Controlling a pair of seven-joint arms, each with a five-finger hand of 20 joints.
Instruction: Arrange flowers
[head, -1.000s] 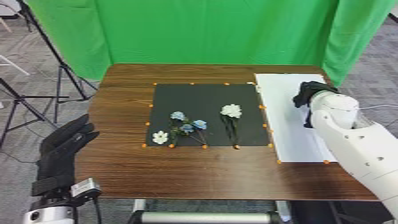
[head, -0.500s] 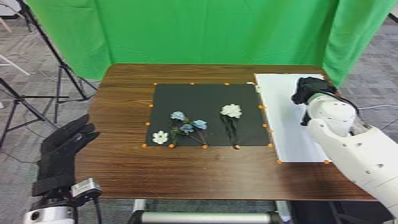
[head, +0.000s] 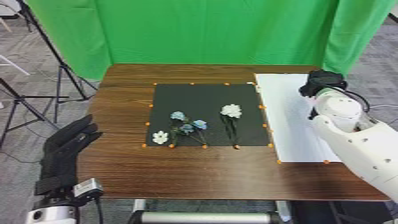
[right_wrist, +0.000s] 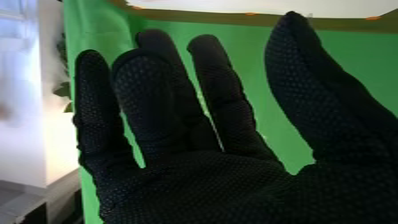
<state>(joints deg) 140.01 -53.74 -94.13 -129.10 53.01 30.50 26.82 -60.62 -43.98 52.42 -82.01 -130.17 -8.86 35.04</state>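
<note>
Left hand (head: 64, 150): lower left, fingers straight and relaxed, holding nothing.
Small white bloom (head: 160, 137): on the black mat (head: 191, 95), lower left of centre.
Blue flowers (head: 178, 115): just beside it.
White flower (head: 231, 110): right of them, long-stemmed.
Right hand (head: 327, 80): upper right, fingers extended, empty.
Handling: if adjusting stems, I'd pinch gently, sparing petals.

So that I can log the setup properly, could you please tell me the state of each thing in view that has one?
Left hand: open
Right hand: open, palm bare
Blue flowers: lying bunched together
Small white flower: lying face up
Long-stemmed white flower: lying down
Black mat: flat
White sheet: flat
</note>
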